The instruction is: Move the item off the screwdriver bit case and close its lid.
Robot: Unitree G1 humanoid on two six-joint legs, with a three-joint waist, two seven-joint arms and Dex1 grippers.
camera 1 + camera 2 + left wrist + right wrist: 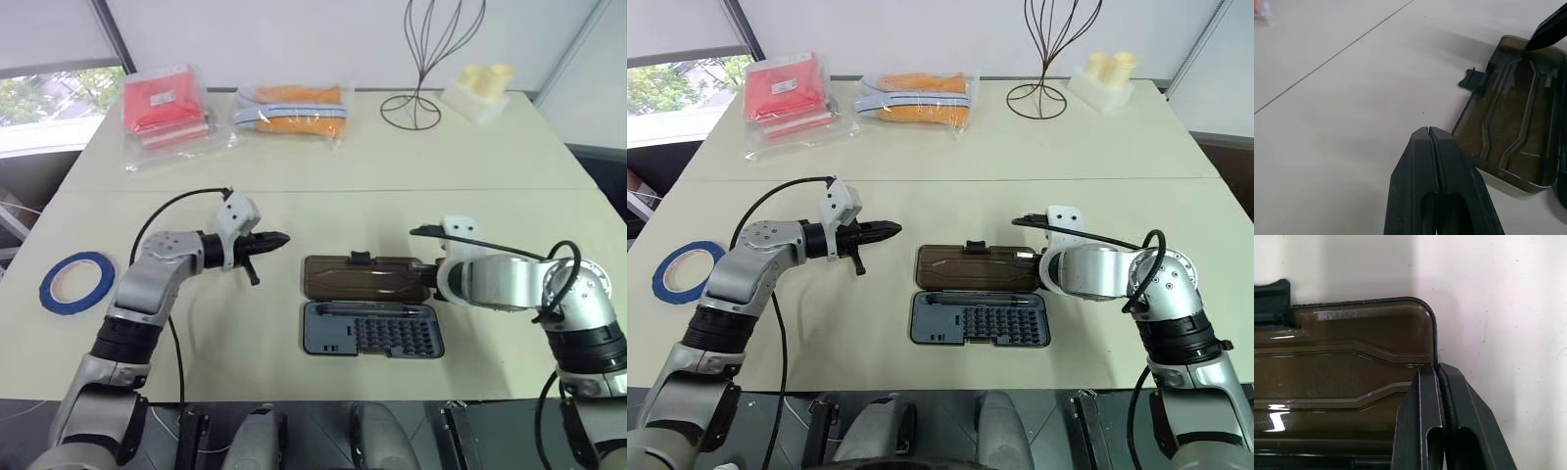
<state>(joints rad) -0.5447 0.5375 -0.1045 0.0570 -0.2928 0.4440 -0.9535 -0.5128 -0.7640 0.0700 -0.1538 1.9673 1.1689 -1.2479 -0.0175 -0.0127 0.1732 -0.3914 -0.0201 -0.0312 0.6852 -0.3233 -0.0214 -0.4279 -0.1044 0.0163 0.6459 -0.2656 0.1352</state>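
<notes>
1. Looking at your right gripper (1439, 366), you see its two black fingers pressed together, and they may hold the edge of the lid. The tips sit at the right end edge of the lid (364, 278), at its far corner; in the right wrist view the lid edge runs straight into the line between the fingers, so I cannot tell if it only touches or is pinched.
2. The lid lies open and flat on the worktop (323, 147), on the far side of the screwdriver bit case (370, 331), and its small black latch tab (360, 258) points away from you.
3. The tray of the case is just below your right gripper, toward the robot, and its bit rows are uncovered.
4. Your left gripper (278, 239) is also fully closed, but empty. It hovers above the worktop, pointing at the left end of the lid, near it but apart.
5. The blue tape roll (76, 282) lies flat on the worktop, well behind your left gripper, beside the elbow of that arm and well apart from the case.
</notes>
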